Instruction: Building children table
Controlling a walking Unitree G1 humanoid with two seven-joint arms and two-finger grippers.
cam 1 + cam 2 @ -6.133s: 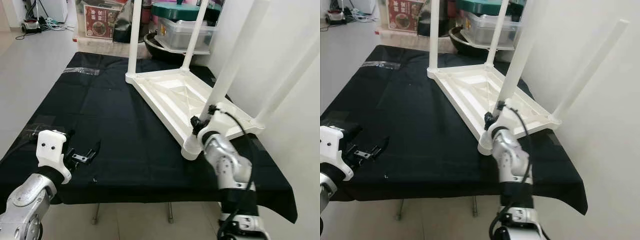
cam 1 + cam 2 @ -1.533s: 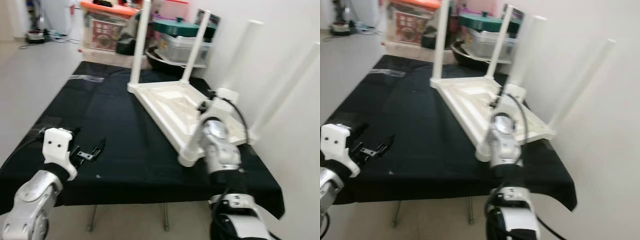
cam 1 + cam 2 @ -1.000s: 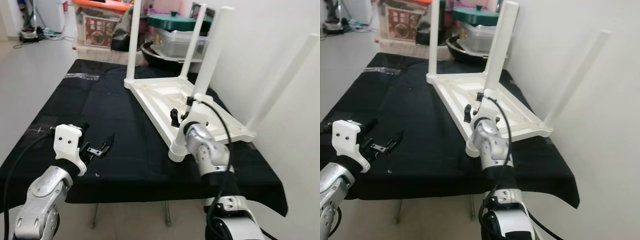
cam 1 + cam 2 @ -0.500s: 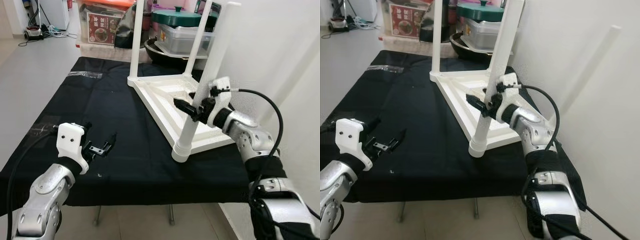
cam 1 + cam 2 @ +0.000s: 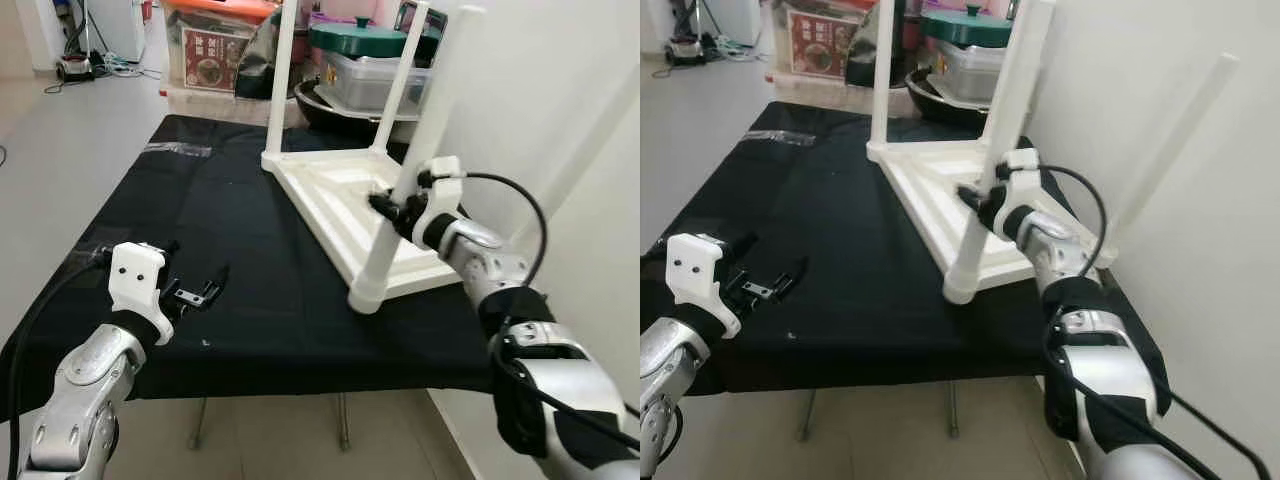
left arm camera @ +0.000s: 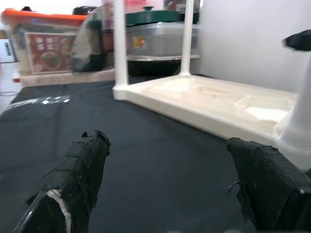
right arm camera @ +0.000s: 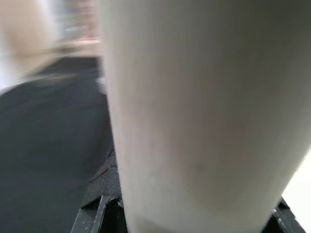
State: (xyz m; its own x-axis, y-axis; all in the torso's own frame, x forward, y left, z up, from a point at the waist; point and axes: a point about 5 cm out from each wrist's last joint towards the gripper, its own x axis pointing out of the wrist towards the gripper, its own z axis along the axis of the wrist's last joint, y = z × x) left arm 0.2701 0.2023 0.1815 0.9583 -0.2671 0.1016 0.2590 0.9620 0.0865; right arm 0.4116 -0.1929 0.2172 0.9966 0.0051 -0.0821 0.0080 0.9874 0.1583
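**Right gripper on the near leg of the upturned table**

Nearest, the left gripper (image 5: pixel 196 293) hovers low over the black cloth (image 5: pixel 240 270) at the front left, its fingers (image 6: pixel 80 170) spread wide with nothing between them. To the right, the white children's table (image 5: pixel 345 205) lies upside down on the cloth, legs pointing up. The right gripper (image 5: pixel 388 208) reaches the near leg (image 5: pixel 405 180) partway up. From the head the fingertips poke out past the left side of the leg. The right wrist view puts the leg (image 7: pixel 204 111) right against the lens with black fingers (image 7: pixel 104 191) at both sides, so it seems clamped. Beyond the table stand storage bins (image 5: pixel 365 70) and a red-labelled box (image 5: pixel 210 50).
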